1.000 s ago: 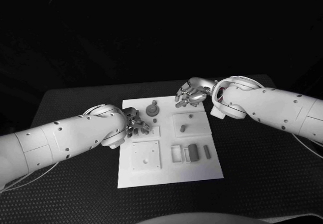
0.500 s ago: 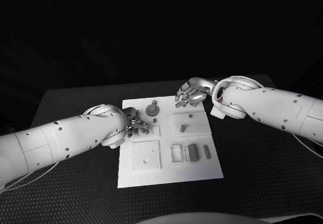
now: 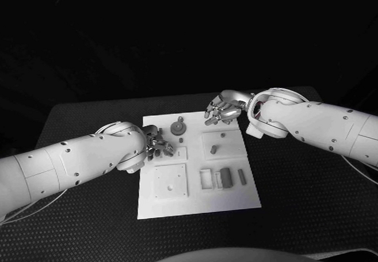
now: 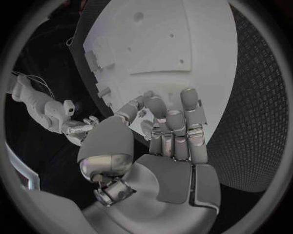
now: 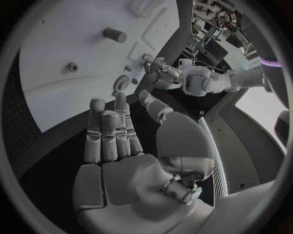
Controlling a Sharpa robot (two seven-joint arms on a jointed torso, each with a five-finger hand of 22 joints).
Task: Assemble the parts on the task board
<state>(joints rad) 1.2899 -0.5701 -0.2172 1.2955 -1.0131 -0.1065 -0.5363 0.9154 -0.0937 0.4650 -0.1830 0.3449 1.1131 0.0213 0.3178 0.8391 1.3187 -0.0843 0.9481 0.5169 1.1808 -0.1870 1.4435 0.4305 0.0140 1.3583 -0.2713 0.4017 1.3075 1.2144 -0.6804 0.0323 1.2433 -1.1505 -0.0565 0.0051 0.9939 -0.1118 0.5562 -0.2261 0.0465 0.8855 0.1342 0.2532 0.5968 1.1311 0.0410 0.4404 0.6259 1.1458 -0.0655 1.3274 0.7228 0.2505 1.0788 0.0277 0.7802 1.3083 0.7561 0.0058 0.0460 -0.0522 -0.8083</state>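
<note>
Task board (image 3: 199, 188) is sitting flat in the middle of the black tabletop (image 3: 82, 169), with small grey parts like a round gear (image 3: 179, 128) near its far end and bars (image 3: 224, 177) in the slots closer in. Left robot hand (image 3: 159, 146) is hovering over the board's left edge, fingers curled nearly closed, most likely on a small part. Right robot hand (image 3: 221, 109) is hanging over the far right corner, fingers bent, holding nothing

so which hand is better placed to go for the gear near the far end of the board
Probably the left. The left hand hovers over the board's left edge, just short of the gear, fingers nearly closed, most likely on a small part. The right hand sits at the far right corner, a bit farther from it.
</note>
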